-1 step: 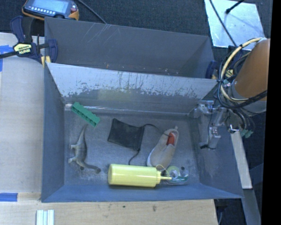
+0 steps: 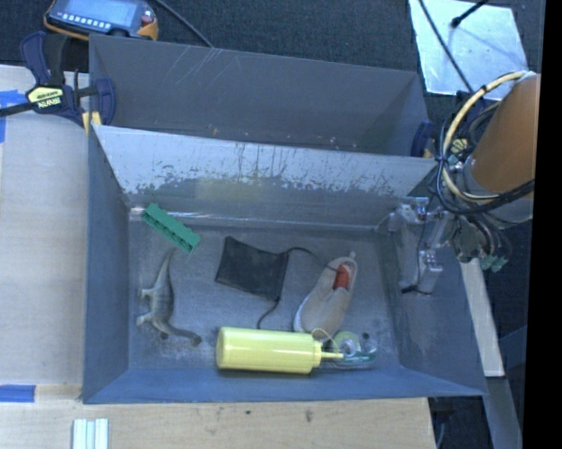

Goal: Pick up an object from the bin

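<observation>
The gripper [image 2: 417, 284] hangs over the right sloping wall of the bin [image 2: 265, 171], holding nothing; whether it is spread or pressed together cannot be told. Nearest on the floor lies a white shoe [image 2: 326, 306], its long axis tilted, toe down-left. Below it a yellow bottle [image 2: 267, 350] lies crosswise, cap pointing right. A black cloth [image 2: 252, 267] lies further left.
</observation>
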{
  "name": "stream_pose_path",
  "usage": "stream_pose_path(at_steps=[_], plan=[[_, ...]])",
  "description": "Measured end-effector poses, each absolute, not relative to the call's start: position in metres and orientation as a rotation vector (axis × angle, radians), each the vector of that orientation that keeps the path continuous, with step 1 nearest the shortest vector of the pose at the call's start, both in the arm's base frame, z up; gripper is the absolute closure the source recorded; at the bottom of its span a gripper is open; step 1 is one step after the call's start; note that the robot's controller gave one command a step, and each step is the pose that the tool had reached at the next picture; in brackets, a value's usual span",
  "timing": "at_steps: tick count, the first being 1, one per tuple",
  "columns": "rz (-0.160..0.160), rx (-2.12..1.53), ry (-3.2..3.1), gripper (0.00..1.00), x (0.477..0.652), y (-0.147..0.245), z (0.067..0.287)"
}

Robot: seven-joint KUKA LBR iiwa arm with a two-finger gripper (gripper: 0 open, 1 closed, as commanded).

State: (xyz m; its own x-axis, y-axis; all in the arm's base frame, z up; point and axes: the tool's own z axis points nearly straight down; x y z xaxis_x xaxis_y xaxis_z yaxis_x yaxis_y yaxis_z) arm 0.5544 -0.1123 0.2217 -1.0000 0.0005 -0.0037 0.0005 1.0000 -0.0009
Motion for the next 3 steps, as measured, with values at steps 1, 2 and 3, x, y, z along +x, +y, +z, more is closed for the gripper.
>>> stream_pose_path(at_steps=[1,2,3], plan=[[-0.001,0.162,3.13,0.0,0.571,-0.104,0.174],[0.0,0.389,3.114,0.0,0.608,-0.07,0.159],[-0.002,-0.035,3.135,0.0,0.621,-0.094,0.139]])
